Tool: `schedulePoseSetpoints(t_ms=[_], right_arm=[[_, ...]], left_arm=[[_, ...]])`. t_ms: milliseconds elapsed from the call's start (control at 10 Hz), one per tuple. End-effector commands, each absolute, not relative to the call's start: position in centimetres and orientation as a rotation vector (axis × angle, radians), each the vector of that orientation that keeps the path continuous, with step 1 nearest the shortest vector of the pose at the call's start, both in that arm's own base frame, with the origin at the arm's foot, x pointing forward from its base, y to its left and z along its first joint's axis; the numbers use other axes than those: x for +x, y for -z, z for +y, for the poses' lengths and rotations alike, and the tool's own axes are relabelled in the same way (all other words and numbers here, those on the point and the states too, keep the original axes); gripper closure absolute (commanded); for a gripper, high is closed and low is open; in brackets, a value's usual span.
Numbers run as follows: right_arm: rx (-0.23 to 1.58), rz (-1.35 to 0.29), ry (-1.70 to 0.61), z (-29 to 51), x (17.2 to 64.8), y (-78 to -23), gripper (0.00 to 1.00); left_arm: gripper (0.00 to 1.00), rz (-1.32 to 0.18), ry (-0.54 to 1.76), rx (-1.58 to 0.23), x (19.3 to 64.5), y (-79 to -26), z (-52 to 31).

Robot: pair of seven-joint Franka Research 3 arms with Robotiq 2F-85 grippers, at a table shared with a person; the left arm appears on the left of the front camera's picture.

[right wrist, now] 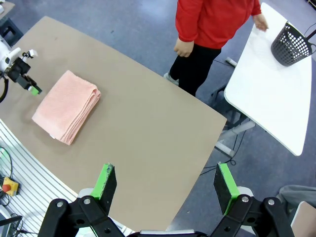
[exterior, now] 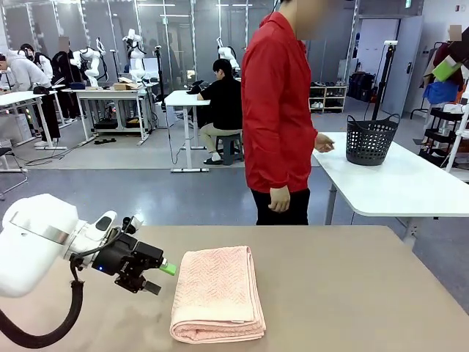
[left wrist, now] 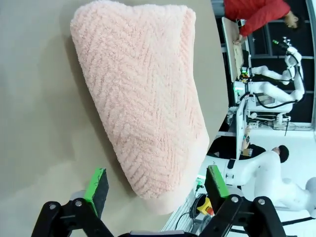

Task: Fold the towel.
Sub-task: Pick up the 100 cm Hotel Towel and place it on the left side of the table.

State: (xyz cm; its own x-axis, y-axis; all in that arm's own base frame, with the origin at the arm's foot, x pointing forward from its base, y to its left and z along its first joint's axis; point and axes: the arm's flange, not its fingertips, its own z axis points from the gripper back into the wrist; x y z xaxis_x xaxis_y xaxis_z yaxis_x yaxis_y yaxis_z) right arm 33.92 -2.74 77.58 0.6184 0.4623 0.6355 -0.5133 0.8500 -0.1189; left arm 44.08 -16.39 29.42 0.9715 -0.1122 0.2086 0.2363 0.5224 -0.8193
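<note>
Tan table [exterior: 352,293] with folded towel [exterior: 218,293], left pincer [exterior: 160,278] open beside it

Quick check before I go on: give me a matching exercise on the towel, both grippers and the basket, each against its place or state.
Things:
1. towel
2. left gripper
3. right gripper
4. basket

Places or states:
A. on the white table, by the person's hand
B. open, high above the tan table
C. folded, lying on the tan table
D. open, just beside the towel, apart from it

Pairs: 1-C, 2-D, 3-B, 4-A
</note>
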Motion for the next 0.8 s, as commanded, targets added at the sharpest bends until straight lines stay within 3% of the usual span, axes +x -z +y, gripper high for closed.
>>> schedulePoseSetpoints(t_ms=[0,600,700], right_arm=[[0.072,-0.703,-0.572,-3.0,34.0,-77.6,0.0],[0.072,-0.703,-0.572,-3.0,34.0,-77.6,0.0],[0.072,-0.703,-0.572,-3.0,34.0,-77.6,0.0]], left_arm=[[0.0,-0.16,0.205,-1.053,45.1,-27.9,-17.1],[0.0,-0.111,0.137,-1.176,45.4,-23.5,-19.8],[0.1,-0.115,0.126,-1.191,45.3,-23.3,-19.8]])
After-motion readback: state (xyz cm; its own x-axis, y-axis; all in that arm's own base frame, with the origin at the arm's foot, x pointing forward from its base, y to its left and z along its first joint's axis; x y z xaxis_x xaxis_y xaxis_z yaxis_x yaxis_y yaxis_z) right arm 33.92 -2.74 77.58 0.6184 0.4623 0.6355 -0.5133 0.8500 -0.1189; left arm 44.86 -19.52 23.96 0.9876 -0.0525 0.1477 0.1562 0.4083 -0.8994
